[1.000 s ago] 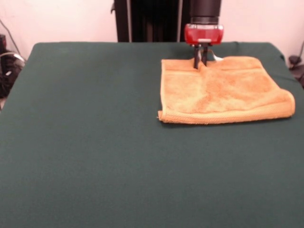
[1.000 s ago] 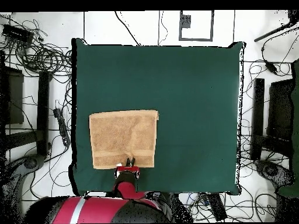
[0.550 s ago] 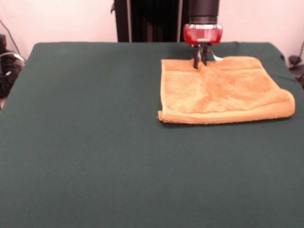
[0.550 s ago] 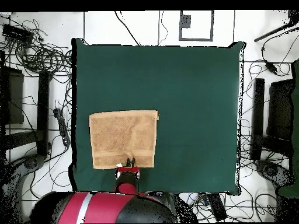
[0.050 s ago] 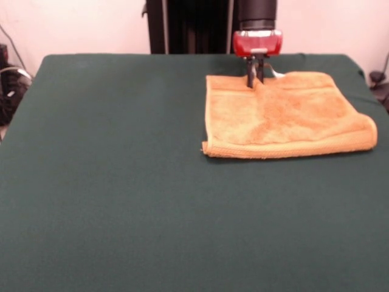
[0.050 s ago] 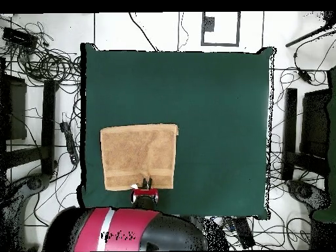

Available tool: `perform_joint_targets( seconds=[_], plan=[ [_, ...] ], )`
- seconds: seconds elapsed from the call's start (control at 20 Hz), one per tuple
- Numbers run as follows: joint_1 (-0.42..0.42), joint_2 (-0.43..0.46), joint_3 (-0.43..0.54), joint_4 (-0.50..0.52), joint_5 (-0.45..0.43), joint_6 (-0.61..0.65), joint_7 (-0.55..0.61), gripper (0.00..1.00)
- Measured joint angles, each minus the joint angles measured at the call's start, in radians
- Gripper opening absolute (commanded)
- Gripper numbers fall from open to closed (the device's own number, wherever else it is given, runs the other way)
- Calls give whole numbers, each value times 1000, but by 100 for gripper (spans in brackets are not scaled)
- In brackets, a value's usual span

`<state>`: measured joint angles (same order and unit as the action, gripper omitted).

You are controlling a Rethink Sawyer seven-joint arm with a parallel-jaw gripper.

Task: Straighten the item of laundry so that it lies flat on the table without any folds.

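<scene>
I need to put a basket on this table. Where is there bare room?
The table is bare everywhere left of and in front of the towel. Crowded only at the towel's far edge, where the gripper stands.

place: robotics lab | evidence: cable tangles (image 6: 49, 62) on floor, green-clothed table (image 6: 216, 98), pedestal-mounted arm (image 6: 125, 230)

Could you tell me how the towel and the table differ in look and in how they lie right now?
The towel is orange-tan and fuzzy; the table is plain dark green and smooth. The towel is small and sits near one edge of the table, which is many times wider. The towel shows a thick doubled edge toward the front camera and a bunched spot where the gripper meets it; the table lies flat throughout. Both are roughly rectangular cloth surfaces.
</scene>
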<state>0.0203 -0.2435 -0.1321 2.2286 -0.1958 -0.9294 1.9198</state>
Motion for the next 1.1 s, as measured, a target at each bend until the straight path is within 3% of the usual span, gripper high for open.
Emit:
perform_joint_targets(
  seconds=[0.5,1.1],
  plan=[
    [-5,-3,3,8,1,6,0,0],
    [0,-44,14,11,29,102,0,0]
  ],
)
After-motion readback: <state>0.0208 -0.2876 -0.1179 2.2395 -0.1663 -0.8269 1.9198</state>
